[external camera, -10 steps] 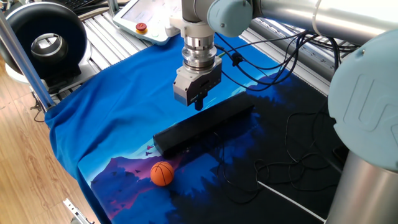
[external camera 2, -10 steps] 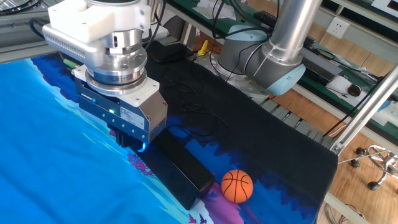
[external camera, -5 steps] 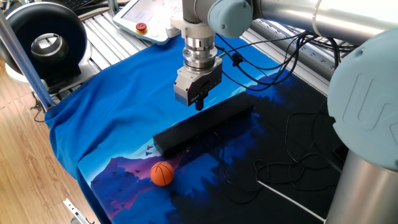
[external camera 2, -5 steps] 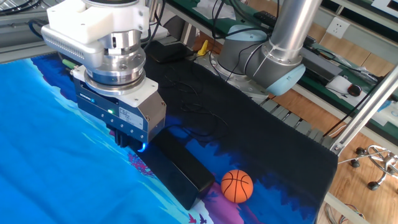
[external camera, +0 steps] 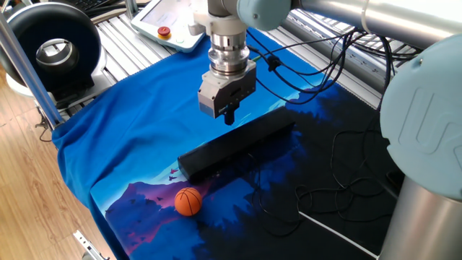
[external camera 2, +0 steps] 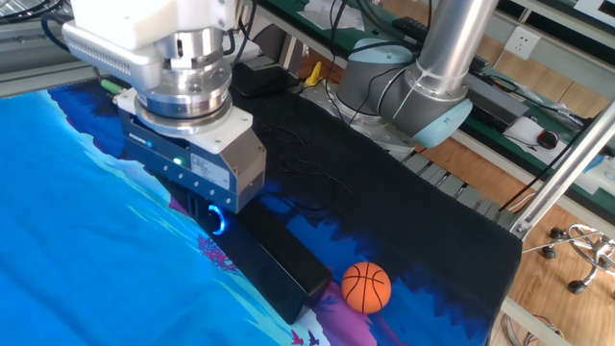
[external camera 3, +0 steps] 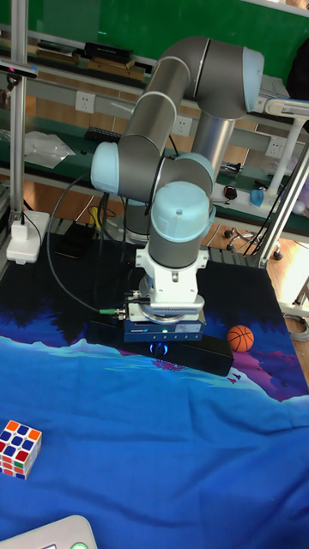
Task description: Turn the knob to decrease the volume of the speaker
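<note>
arm vertical, fingers [external camera: 229,115] above speaker [external camera: 238,146]

A blue cloth [external camera: 137,137] printed with dark mountains and trees covers the bench, its edge hanging over the side. Beneath it the bench top shows as ribbed aluminium slats [external camera: 119,32]. The floor [external camera: 29,209] is light wood planking, seen also past the far edge in the other fixed view [external camera 2: 567,308]. An aluminium post [external camera 2: 567,159] rises slanted at that corner. In the tall fixed view a green wall [external camera 3: 103,26] stands behind, with a shelf [external camera 3: 77,73] of clutter below it and white wall sockets [external camera 3: 83,102] on a wooden panel. The light is even and indoor.
</note>
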You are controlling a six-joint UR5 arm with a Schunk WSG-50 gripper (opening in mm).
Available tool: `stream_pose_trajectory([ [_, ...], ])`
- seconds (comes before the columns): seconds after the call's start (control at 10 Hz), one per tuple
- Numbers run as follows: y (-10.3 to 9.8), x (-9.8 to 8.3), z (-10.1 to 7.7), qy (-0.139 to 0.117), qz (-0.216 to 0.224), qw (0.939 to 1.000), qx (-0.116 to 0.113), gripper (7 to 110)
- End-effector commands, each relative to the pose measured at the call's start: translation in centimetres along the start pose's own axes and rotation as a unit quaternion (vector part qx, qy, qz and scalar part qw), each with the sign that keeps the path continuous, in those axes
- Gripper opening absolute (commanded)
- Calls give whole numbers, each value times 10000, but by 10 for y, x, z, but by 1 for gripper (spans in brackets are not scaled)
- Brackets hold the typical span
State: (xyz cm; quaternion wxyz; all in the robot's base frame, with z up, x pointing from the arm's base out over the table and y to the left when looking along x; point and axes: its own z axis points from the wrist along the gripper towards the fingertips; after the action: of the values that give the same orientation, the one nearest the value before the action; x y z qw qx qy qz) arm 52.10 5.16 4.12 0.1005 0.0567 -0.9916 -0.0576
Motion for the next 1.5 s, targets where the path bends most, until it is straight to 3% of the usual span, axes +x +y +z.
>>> stream_pose_trajectory([
  [0.0,5,2,-2,51,61,9999,-81,7],
  [1.4,-1,-1,17,-6,116,9999,-30,7],
])
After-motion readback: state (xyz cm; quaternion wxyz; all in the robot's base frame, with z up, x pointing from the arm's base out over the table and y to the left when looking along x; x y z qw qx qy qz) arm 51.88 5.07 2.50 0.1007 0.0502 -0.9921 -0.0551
